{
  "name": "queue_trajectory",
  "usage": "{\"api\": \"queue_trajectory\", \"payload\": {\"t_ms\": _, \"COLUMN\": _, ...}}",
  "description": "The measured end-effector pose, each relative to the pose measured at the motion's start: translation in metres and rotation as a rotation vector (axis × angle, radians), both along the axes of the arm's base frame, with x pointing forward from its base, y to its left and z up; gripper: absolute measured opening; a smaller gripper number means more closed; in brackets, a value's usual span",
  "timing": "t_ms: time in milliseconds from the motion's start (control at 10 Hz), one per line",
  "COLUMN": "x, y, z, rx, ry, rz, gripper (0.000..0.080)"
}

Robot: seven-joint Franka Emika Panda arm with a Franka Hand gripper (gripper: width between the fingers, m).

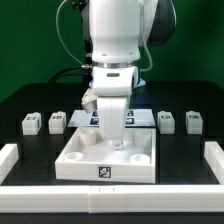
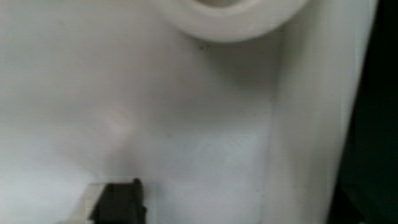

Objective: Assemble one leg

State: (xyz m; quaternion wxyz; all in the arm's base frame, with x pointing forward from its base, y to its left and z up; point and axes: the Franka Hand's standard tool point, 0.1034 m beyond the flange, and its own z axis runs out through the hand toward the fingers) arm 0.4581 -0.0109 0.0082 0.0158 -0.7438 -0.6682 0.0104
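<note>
We see the gripper (image 1: 113, 141) low over the tray (image 1: 75, 160), but we cannot tell whether its jaws are parted or closed. Four legs (image 1: 57, 121) sit in a row on the table (image 1: 30, 146) behind the tray, two toward each side of the exterior view. Each carries a black-and-white tag (image 1: 106, 171), as does the tray's front wall, all too small to read.

Exterior: looks down at the white tray (image 1: 75, 168) from its front, fairly near. Wrist: right up against that tray (image 2: 178, 120).
</note>
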Motion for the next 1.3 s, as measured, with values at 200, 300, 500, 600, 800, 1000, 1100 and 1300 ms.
{"api": "queue_trajectory", "payload": {"t_ms": 200, "x": 0.000, "y": 0.000, "z": 0.000, "rx": 0.000, "ry": 0.000, "rz": 0.000, "gripper": 0.0128}}
{"api": "queue_trajectory", "payload": {"t_ms": 300, "x": 0.002, "y": 0.000, "z": 0.001, "rx": 0.000, "ry": -0.007, "rz": -0.001, "gripper": 0.0059}}
{"api": "queue_trajectory", "payload": {"t_ms": 500, "x": 0.002, "y": 0.000, "z": 0.001, "rx": 0.000, "ry": -0.009, "rz": -0.001, "gripper": 0.0059}}
{"api": "queue_trajectory", "payload": {"t_ms": 600, "x": 0.002, "y": 0.000, "z": 0.001, "rx": 0.000, "ry": -0.009, "rz": -0.001, "gripper": 0.0059}}
{"api": "queue_trajectory", "payload": {"t_ms": 800, "x": 0.002, "y": 0.000, "z": 0.001, "rx": 0.000, "ry": -0.009, "rz": -0.001, "gripper": 0.0059}}
{"api": "queue_trajectory", "payload": {"t_ms": 1000, "x": 0.007, "y": 0.002, "z": 0.001, "rx": 0.003, "ry": -0.015, "rz": 0.012, "gripper": 0.0059}}
{"api": "queue_trajectory", "payload": {"t_ms": 1100, "x": 0.021, "y": 0.012, "z": 0.000, "rx": 0.012, "ry": -0.030, "rz": 0.037, "gripper": 0.0059}}
{"api": "queue_trajectory", "payload": {"t_ms": 1300, "x": 0.043, "y": 0.057, "z": 0.002, "rx": 0.042, "ry": -0.052, "rz": 0.063, "gripper": 0.0059}}
